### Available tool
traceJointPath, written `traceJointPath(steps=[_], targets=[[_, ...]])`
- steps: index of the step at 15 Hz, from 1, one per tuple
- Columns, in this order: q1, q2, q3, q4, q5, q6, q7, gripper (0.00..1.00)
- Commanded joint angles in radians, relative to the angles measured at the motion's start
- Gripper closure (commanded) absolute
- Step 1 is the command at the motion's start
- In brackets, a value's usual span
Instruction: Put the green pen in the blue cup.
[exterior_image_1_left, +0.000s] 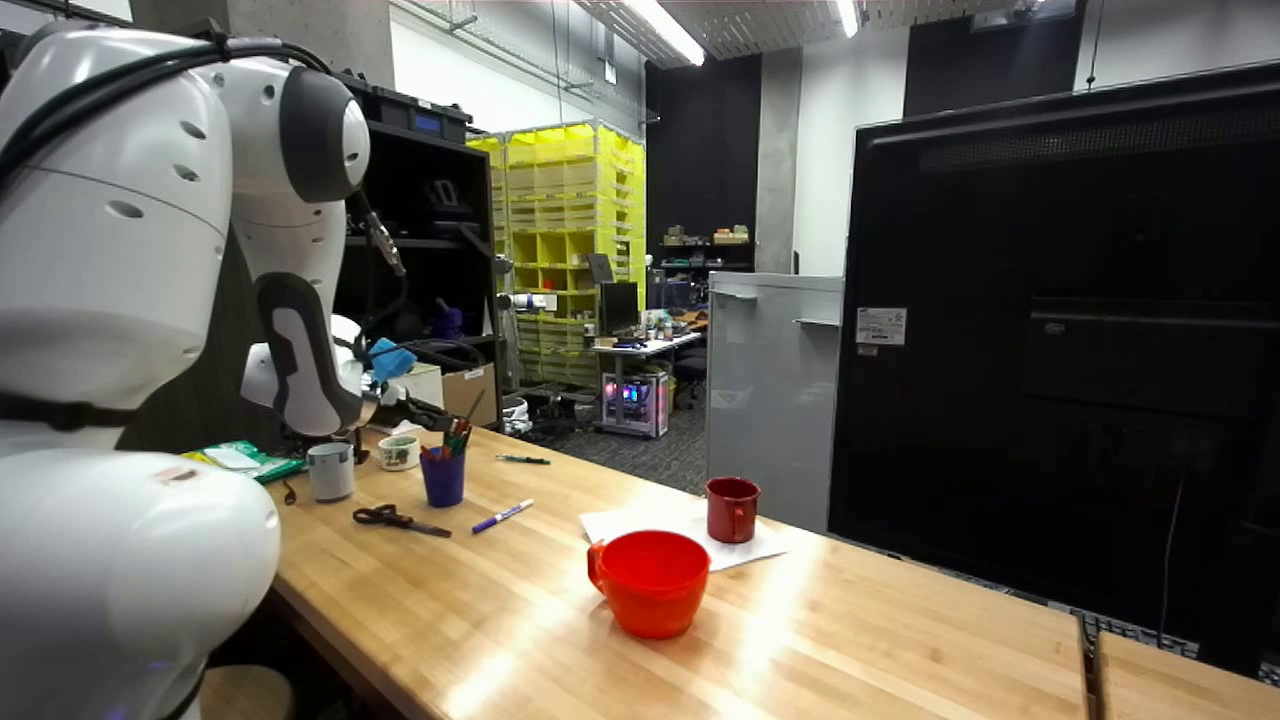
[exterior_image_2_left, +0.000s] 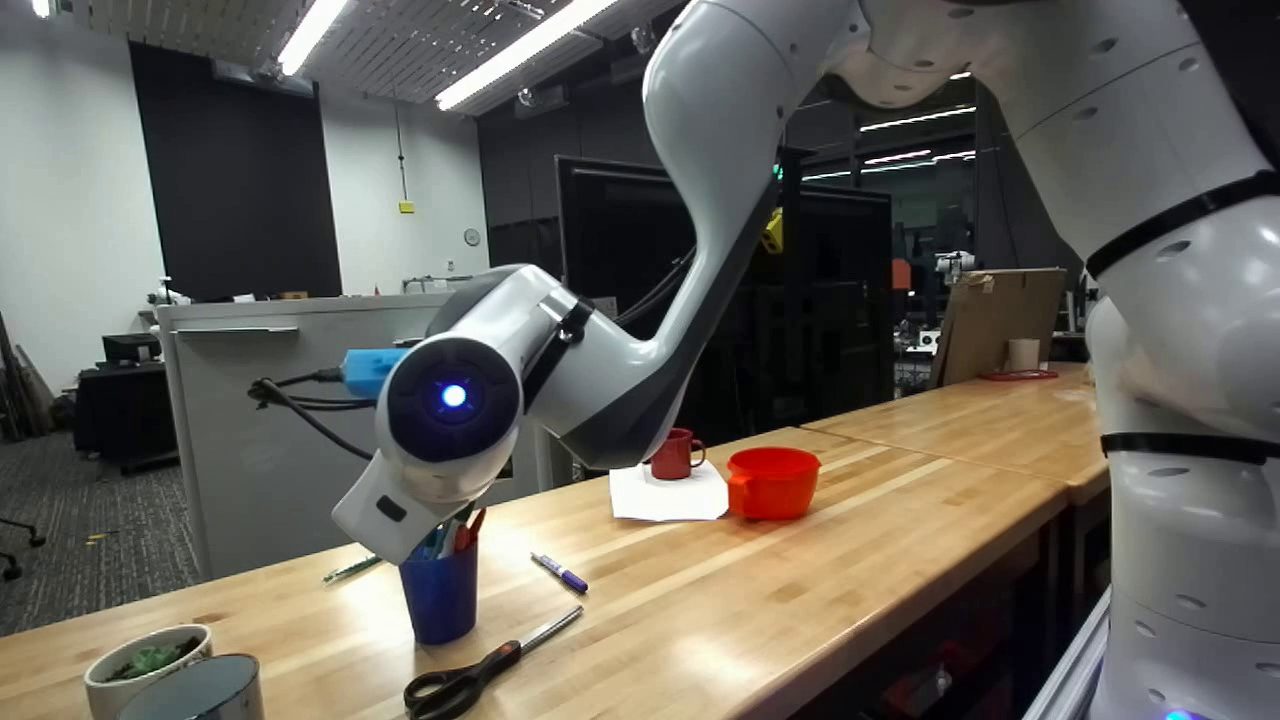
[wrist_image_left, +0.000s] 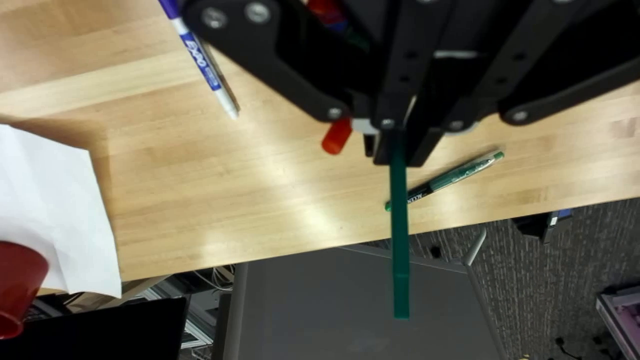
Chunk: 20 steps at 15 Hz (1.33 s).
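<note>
One slim dark-green plastic-looking stick (wrist_image_left: 400, 235), likely our pen, sat pinched in my black metal claw (wrist_image_left: 398, 155), near-upright, presumably to suit the dark-blue cylindrical plastic-looking cup (exterior_image_1_left: 444, 482) below; I couldn't see the stick's lower end. Loose clear-barrelled green pen (wrist_image_left: 446, 180) lay beyond.

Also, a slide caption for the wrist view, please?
Dark green stick in the gripper, green pen on the table behind.

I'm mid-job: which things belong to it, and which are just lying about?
Job:
blue cup
end effector
loose green pen, or perhaps the green stick at the end effector

Lying about:
Expo marker
scissors
red bowl
dark red mug
paper sheet
</note>
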Motion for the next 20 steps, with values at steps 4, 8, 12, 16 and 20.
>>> traceJointPath(steps=[4, 8, 12, 16, 20], targets=[[0.01, -0.017, 0.01, -0.005, 0.017, -0.018, -0.003, 0.37], [0.01, -0.019, 0.01, -0.001, 0.016, -0.019, 0.0, 0.08], [0.002, -0.037, 0.018, 0.02, 0.036, 0.011, -0.017, 0.0], [-0.005, -0.08, 0.027, 0.088, 0.081, 0.045, -0.036, 0.0], [-0.019, -0.122, 0.038, 0.157, 0.258, 0.084, -0.131, 0.0]])
